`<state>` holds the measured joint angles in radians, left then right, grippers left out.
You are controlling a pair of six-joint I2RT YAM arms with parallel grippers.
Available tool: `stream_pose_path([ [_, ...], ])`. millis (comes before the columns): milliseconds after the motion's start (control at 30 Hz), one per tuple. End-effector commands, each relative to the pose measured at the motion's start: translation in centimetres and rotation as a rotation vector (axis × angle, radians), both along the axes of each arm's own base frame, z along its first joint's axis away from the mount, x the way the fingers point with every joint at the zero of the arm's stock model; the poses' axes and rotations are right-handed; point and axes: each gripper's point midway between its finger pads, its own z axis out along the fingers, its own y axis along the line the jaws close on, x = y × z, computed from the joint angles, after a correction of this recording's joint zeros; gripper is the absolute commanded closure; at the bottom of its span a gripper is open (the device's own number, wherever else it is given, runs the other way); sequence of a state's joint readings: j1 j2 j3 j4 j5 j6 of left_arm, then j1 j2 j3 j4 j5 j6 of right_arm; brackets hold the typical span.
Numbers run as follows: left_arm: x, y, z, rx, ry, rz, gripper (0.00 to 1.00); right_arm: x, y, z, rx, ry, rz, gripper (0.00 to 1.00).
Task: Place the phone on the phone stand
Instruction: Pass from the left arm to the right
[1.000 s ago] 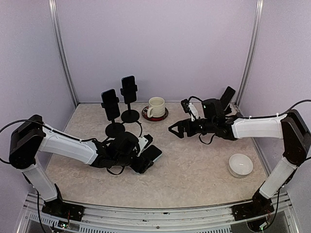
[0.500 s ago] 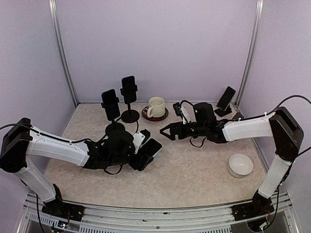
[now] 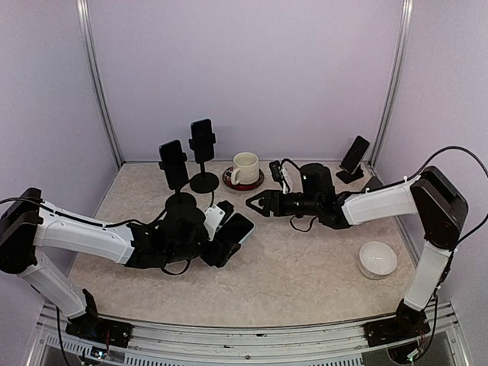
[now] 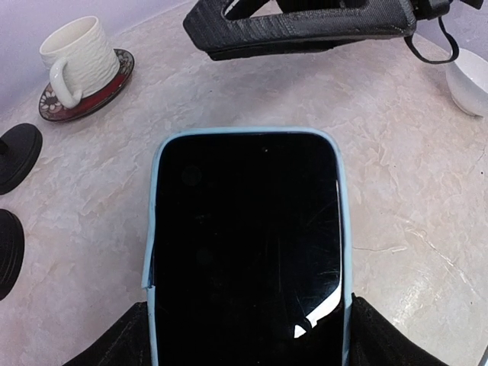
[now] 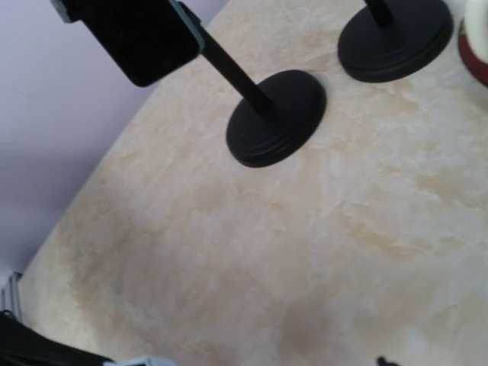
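Pale-blue-cased black phone (image 4: 248,244), clamped by the left hand (image 3: 227,240) midway between the counter's (image 3: 305,267) side edges, faces the empty, open-jawed right hand (image 3: 255,204), which should probably close squarely on its free end before any release.

Site: robotics lab test cell | Evidence: plain lavender panel walls (image 3: 244,76), aluminium frame posts (image 3: 95,84), marble-look tabletop (image 3: 305,267), two arms (image 3: 84,232) bolted to front rail (image 3: 244,335).

Phone (image 4: 248,229) lower end ran off bottom edge; left end effector (image 4: 248,347) showed only dark slivers at corners. Bowl (image 4: 471,80) clipped at right edge. Right wrist view: rear stand base (image 5: 396,30) cut by top edge.
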<state>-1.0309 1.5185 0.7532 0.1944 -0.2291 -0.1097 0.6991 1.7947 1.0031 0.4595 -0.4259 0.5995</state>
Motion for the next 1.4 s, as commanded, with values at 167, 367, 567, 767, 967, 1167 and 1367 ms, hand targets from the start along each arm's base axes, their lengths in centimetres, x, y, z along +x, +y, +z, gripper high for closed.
stream_pose_path([
  [167, 0.5, -0.8, 3.7, -0.087, -0.092, 0.022, 0.47, -1.4, 3.6, 1.8, 0.072, -0.002, 0.055, 0.29],
  [367, 0.3, -0.9, 4.4, -0.099, -0.109, 0.026, 0.47, -2.1, 4.6, 1.5, 0.072, 0.007, 0.063, 0.29],
  [567, 0.2, -0.7, 5.0, -0.114, -0.127, 0.031, 0.47, -2.5, 5.4, 1.6, 0.087, 0.018, 0.074, 0.3],
  [767, 0.1, -0.4, 5.1, -0.112, -0.138, 0.041, 0.47, -3.2, 6.4, 2.0, 0.11, 0.029, 0.104, 0.33],
  [967, 0.0, -0.5, 4.7, -0.105, -0.134, 0.045, 0.47, -3.9, 7.0, 2.6, 0.134, 0.027, 0.122, 0.37],
  [1167, -0.1, -0.4, 4.7, -0.095, -0.144, 0.054, 0.47, -4.5, 7.5, 2.9, 0.153, 0.034, 0.143, 0.42],
  [1367, 0.1, -0.4, 4.5, -0.086, -0.144, 0.065, 0.47, -4.9, 7.8, 3.1, 0.167, 0.044, 0.16, 0.47],
])
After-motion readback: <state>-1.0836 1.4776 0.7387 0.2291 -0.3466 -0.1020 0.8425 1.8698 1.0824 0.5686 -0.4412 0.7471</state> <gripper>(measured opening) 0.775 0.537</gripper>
